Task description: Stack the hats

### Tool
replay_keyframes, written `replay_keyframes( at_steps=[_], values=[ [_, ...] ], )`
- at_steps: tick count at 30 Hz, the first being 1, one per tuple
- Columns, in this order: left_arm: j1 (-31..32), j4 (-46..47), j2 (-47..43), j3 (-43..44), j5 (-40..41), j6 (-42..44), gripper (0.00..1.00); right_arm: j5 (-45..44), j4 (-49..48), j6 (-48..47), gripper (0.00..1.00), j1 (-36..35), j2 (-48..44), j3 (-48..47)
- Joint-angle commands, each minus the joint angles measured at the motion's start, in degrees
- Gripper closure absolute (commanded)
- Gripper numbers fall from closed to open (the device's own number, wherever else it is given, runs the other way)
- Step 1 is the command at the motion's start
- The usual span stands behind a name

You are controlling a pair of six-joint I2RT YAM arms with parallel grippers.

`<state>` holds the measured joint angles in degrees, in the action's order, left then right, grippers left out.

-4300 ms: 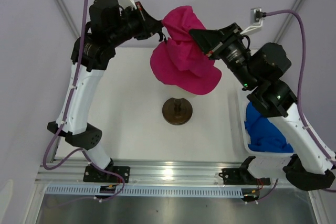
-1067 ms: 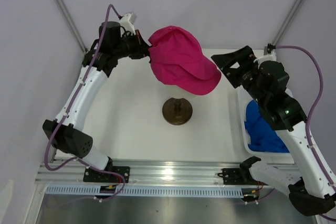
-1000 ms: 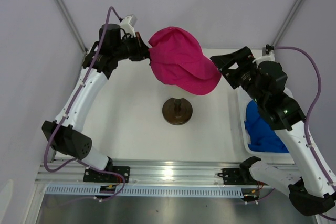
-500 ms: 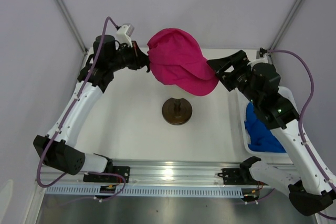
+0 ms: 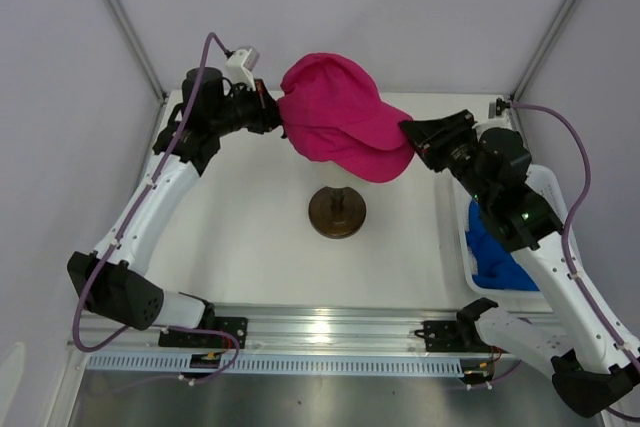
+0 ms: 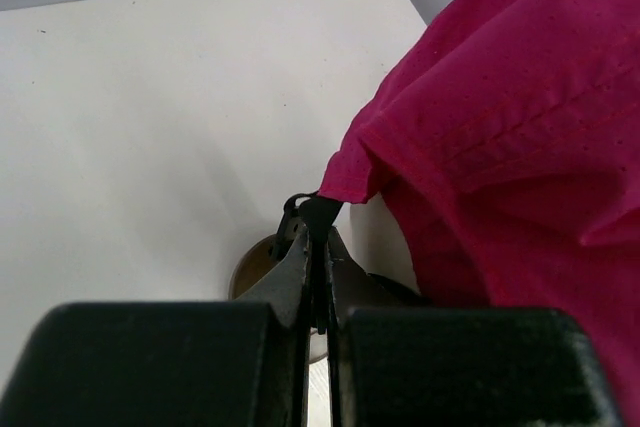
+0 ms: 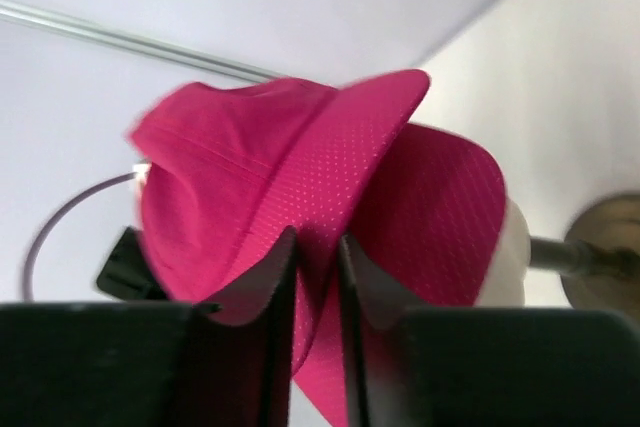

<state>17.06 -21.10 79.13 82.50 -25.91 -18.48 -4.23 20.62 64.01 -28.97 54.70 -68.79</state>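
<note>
Table [image 5: 250,237], pink hat [image 5: 335,112], right hand [image 7: 317,242] seemingly gripping

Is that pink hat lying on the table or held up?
Held up: the pink hat is off the table, the left gripper pinching its back edge, the right gripper at its brim.

Magenta hat [image 5: 340,127], fine pin-dot weave. Royal blue hats [image 5: 500,247], white bin [image 5: 543,177]. Stand [image 5: 337,211] dark brown; head [image 7: 515,247] cream; table [image 5: 250,237] white.

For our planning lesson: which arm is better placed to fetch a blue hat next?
Probably right: the blue hats lie in the bin beside that arm; the left gripper, clamped on the pink hat, is far across.
</note>
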Motion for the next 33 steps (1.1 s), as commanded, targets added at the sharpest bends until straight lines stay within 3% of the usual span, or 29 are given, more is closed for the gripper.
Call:
replay_keyframes(
  at_steps=[1, 3, 11, 25, 33],
  values=[
    [-0.6, 1.7, 0.7, -0.1, -0.3, 0.7, 0.99, -1.0, -4.4, -0.8, 0.83, 0.1, -0.9, -0.7],
    [-0.6, 1.5, 0.7, 0.1, 0.2, 0.7, 0.99, -0.9, -3.7, -3.2, 1.00, -0.2, 0.0, -2.8],
    [-1.0, -0.1, 0.6, 2.9, 1.4, 1.7, 0.99, -1.7, 0.2, -10.6, 1.00, -2.4, 1.7, -9.4],
    [-2.7, -6.4, 10.1, 11.6, 0.0, 1.0, 0.99, -12.3, -0.1, -10.0, 1.00, -14.0, -5.1, -6.5],
    [-2.9, -8.8, 16.7, 18.2, -0.9, 1.1, 0.99, -14.8, -1.0, -7.8, 1.00, -18.0, -7.0, 0.9]
  ],
)
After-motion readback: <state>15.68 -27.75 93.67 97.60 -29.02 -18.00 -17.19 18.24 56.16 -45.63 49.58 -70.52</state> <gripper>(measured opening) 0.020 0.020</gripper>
